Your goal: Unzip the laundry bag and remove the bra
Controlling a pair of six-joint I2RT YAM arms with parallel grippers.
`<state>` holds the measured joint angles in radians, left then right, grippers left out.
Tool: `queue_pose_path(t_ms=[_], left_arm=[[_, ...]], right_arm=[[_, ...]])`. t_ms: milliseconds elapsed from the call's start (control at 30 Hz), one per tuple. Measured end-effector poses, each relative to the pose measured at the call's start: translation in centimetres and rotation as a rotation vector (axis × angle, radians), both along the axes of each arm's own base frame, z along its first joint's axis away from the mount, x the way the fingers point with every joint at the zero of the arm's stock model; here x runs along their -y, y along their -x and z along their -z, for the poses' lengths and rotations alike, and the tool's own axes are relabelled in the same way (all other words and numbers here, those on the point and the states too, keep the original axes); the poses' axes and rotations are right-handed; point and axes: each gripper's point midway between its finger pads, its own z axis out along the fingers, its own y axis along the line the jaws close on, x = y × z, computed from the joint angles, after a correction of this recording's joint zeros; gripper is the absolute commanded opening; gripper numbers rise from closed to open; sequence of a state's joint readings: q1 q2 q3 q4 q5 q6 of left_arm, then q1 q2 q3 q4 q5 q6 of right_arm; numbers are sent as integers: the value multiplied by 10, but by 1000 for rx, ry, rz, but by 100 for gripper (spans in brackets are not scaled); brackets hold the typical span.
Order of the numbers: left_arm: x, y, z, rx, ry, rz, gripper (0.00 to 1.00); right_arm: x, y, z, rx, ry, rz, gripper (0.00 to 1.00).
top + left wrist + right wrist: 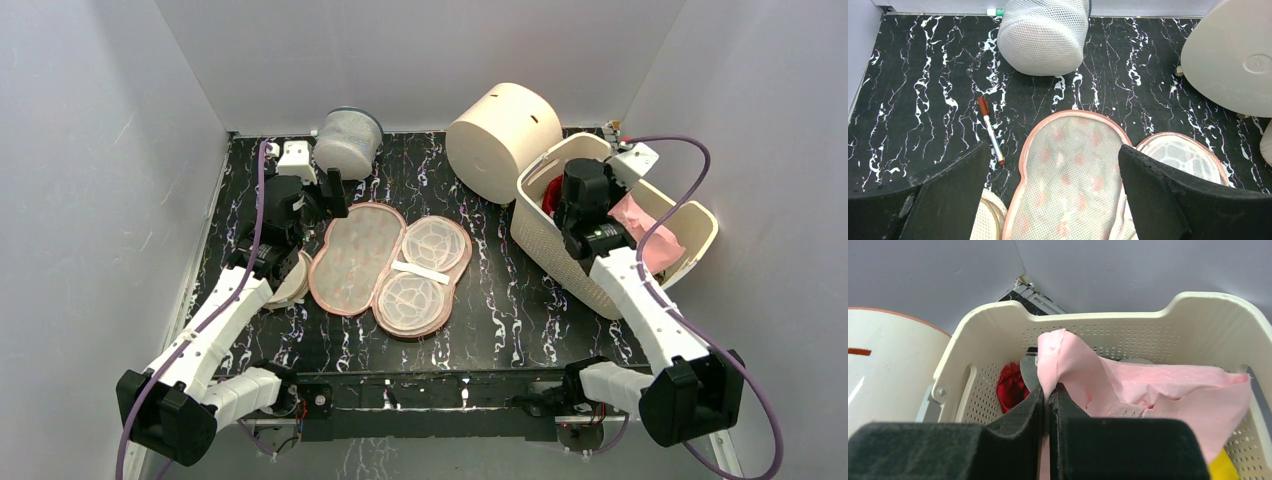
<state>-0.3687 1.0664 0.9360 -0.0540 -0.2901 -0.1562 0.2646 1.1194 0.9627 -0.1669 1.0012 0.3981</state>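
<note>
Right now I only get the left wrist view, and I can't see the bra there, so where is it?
Observer: The bra is pinched in the right claw, which is shut on its edge.
Operator: Where is that claw?
Observer: At the basket on the right; the bra drapes down inside it.
Operator: Anything left in the bag's right half?
Observer: The bag lies open flat; that half shows only a white strap across it.
</note>
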Motion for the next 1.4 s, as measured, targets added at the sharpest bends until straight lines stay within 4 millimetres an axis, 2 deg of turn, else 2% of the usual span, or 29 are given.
queue_pose_path(t_ms=[133,333,467,733,833,867,933,1000,1033,1067,1100,1133,1167,1200,1300,1333,1400], left_arm=[[1,0,1,-4,1,4,98],[3,0,1,-5,1,11,98],[4,0,1,-5,1,13,98],[6,1,1,-4,0,20,98],[6,1,1,-4,0,20,99],[6,1,1,-4,0,20,98],[6,1,1,-4,0,20,98],[7,1,1,-4,0,21,98],[7,1,1,-4,0,22,98],[7,1,1,-4,0,23,98],[8,1,1,-4,0,24,98],[8,2,1,-5,0,26,98],[9,2,1,-5,2,27,98],[9,2,2,-5,3,30,98],[11,1,3,-11,4,36,98],[11,1,4,-12,5,36,98],[13,-1,8,-24,6,39,98]], right_arm=[[1,-20,11,-19,-38,-32,0],[-5,-49,47,-96,-86,-95,0],[-4,-66,63,-130,-114,-108,0],[-6,-75,72,-126,-170,-140,10],[-7,-77,71,-114,-187,-148,17],[-9,-77,71,-110,-194,-155,24],[-12,-77,67,-104,-200,-175,40],[-17,-72,54,-86,-206,-221,58],[-21,-67,37,-50,-206,-255,65],[-24,-63,23,-19,-205,-283,78],[-29,-52,-6,46,-192,-339,82],[-38,-36,-52,162,-168,-431,82],[-43,-34,-60,185,-162,-468,84],[-51,-31,-62,194,-156,-519,86],[-87,-33,-47,134,-149,-741,92],[-90,-34,-45,128,-148,-757,93],[-113,-37,-34,81,-155,-890,96]])
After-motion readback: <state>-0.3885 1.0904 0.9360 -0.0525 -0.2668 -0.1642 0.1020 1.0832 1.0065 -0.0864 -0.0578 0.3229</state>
